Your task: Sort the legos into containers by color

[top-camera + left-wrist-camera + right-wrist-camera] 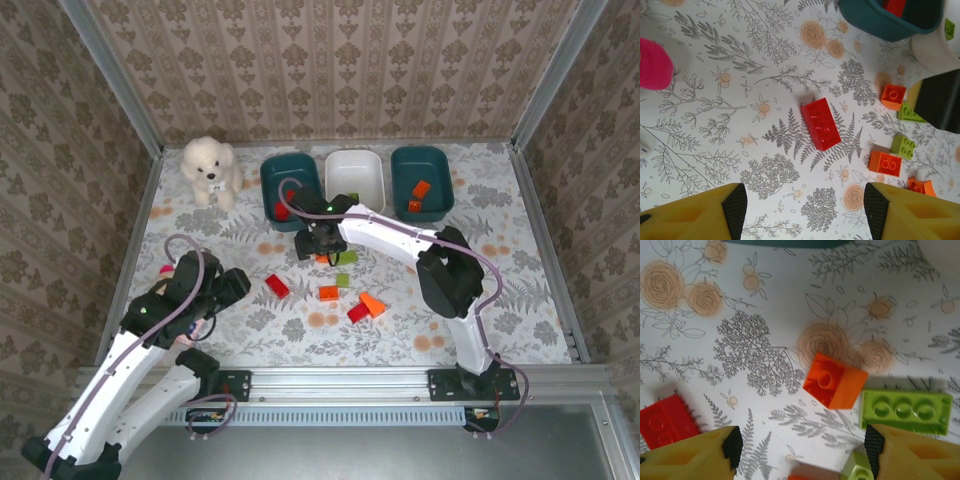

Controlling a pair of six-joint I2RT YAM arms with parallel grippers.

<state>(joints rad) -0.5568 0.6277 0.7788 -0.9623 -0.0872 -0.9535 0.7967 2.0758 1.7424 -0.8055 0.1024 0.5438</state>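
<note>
Right claw (802, 447): jaws apart, empty, over orange lego (834, 380) beside lime lego (905, 411). Left claw (805, 207): apart, empty, above red lego (820, 123) on counter (765, 60).

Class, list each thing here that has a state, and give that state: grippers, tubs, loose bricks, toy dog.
Left gripper, open, nothing between its fingers.
Right gripper, open, empty; orange brick just ahead.
Left teal tub, upright, holding two red bricks.
Right teal tub, upright, holding two orange bricks.
Loose red brick, flat on the table, studs up.
Toy dog, sitting upright.
</note>
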